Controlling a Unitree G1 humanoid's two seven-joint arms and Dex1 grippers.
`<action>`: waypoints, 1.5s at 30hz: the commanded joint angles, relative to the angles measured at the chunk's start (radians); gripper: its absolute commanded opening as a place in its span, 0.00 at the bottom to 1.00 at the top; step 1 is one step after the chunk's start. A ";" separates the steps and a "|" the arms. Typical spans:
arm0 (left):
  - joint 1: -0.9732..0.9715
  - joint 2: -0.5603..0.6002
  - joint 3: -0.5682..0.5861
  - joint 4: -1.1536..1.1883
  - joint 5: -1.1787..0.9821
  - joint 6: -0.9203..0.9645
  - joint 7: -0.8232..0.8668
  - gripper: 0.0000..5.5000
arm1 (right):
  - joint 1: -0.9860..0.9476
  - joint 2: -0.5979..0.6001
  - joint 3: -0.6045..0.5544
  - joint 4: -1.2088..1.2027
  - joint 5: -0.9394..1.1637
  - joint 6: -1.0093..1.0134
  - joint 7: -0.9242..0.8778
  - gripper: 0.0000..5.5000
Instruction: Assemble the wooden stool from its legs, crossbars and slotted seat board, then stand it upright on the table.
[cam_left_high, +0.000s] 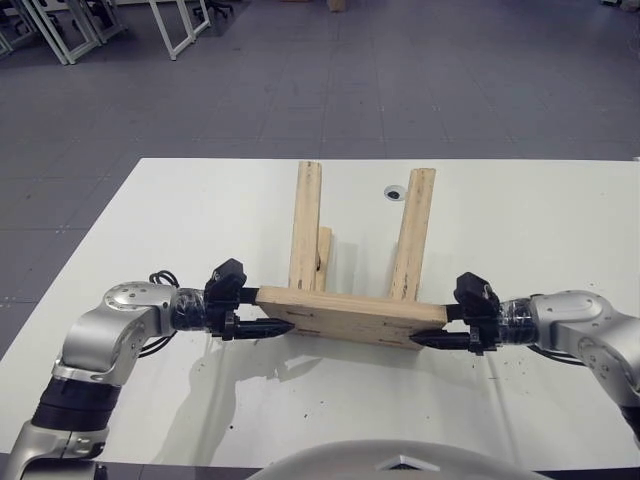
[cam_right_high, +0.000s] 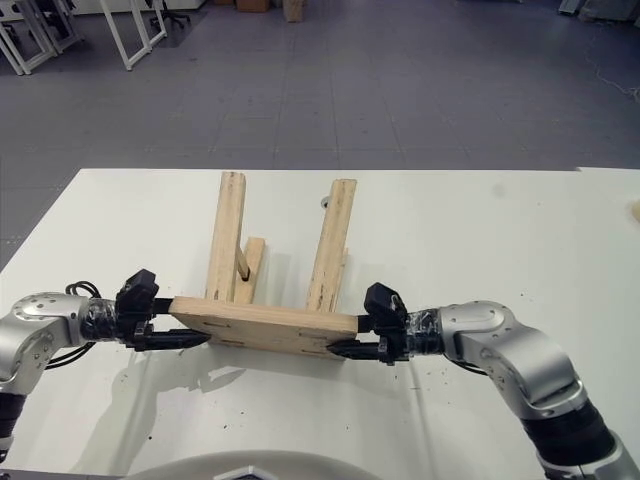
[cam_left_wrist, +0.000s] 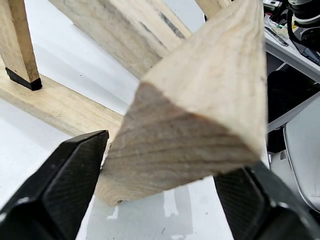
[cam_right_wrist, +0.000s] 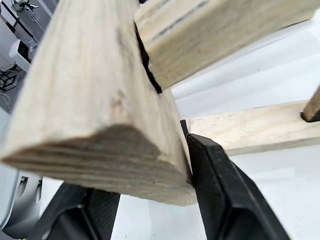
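- The stool (cam_left_high: 322, 262) is on its side at mid-surface (cam_left_high: 540, 230), seat (cam_left_high: 350, 318) at 6 o'clock and legs (cam_left_high: 305, 225) pointing to 12.
- The left fingers (cam_left_high: 258, 328) pinch the seat's 9 o'clock end.
- The right fingers (cam_left_high: 440, 340) pinch its 3 o'clock end.

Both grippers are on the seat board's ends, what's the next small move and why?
Probably lift both ends together and start tipping the seat board up. The left gripper and right gripper clamp its ends, but the legs lie along the table, pointing away, so the stool is on its side.
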 joint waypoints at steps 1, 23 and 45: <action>0.025 0.012 0.004 -0.060 0.044 -0.027 0.065 0.51 | -0.028 -0.016 0.009 0.024 -0.014 -0.009 0.023 0.34; -0.466 0.055 0.226 -0.004 -0.709 0.926 0.112 0.41 | -0.660 -0.073 -0.082 0.564 1.052 0.798 -0.085 0.34; -0.751 -0.080 0.198 0.744 -0.491 0.951 0.402 0.73 | -0.938 0.110 0.042 1.430 0.907 0.798 -0.389 0.66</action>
